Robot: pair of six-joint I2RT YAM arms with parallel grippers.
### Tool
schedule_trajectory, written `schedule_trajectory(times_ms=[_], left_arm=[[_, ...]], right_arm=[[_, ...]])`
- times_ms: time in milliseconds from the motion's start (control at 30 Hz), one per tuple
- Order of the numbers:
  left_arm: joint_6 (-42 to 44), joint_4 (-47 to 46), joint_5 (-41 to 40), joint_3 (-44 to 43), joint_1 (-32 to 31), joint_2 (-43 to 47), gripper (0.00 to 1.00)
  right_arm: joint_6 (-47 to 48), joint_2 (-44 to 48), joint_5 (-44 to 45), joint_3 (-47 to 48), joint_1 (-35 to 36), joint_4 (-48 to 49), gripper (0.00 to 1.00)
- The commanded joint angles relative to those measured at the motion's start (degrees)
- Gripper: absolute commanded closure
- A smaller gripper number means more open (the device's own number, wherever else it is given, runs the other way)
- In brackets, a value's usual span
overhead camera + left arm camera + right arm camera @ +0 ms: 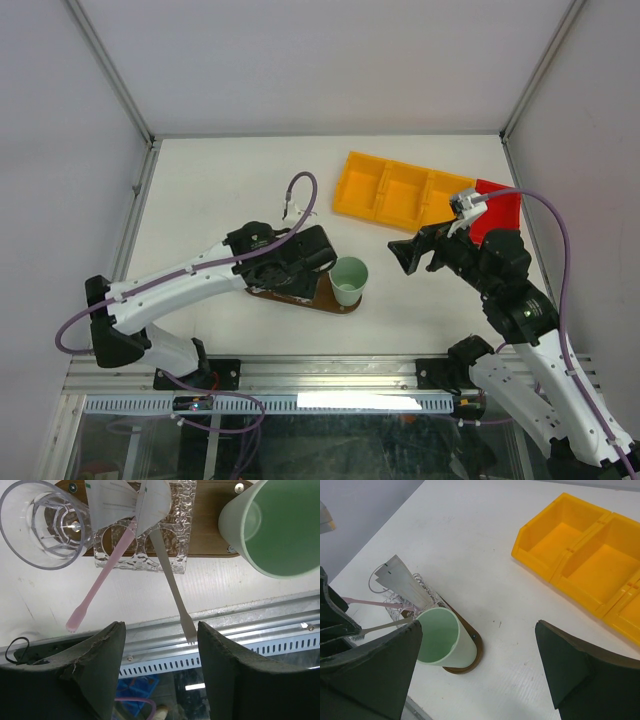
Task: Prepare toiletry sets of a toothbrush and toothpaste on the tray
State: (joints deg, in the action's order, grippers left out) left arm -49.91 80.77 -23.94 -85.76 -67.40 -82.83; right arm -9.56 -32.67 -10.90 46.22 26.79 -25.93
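The dark brown oval tray (pixel 210 527) holds a clear glass (pixel 42 525), a textured clear holder (pixel 172 555) and a mint-green cup (pixel 277 525). In the holder stand two white tubes (pixel 127 497), a pink brush (pixel 97 587) and a pale grey brush (pixel 174 592), both leaning out toward the table's near edge. My left gripper (pixel 160 627) is open and empty, hovering over the brush ends; it shows above the tray in the top view (pixel 290 272). My right gripper (pixel 479 625) is open and empty, right of the cup (pixel 440 640), also seen in the top view (pixel 408 257).
A yellow compartmented bin (pixel 400 190) lies at the back right with a red piece (pixel 497 210) beside it. The metal rail of the near table edge (pixel 250 625) runs just below the brush tips. The tray (pixel 472 657) sits close to that edge.
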Motion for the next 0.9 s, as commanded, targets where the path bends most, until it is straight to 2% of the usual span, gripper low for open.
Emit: schedule_trajectory(times_ms=[0,167,400,600,767,867], left_arm=[[1.9,-3.2,0.3,-0.9,0.5,4.0,0.38],[3.9,-5.3,0.0,-1.6,0.5,6.5,0.30],[9.9,-12.9,-0.8,-5.1,0.6,10.9,0.17],[16.4,-21.0,-5.6,-7.6,1.3,14.3,0.02],[24.8,-34.8,-10.4,-2.9,1.4,21.6,0.01],[26.7,-41.5,-13.0,0.9,1.4,27.1,0.01]], right_arm=[[-0.3,0.1,-0.1,0.3,0.1,3.2,0.00],[0.1,0.1,0.4,0.7,0.1,2.5,0.00],[0.2,-0.1,1.3,1.3,0.1,2.0,0.00],[0.0,-0.2,3.1,3.1,0.1,0.3,0.00],[-0.3,-0.3,7.2,7.3,0.1,-4.1,0.00],[-0.6,-0.1,10.2,10.1,0.1,-6.8,0.00]])
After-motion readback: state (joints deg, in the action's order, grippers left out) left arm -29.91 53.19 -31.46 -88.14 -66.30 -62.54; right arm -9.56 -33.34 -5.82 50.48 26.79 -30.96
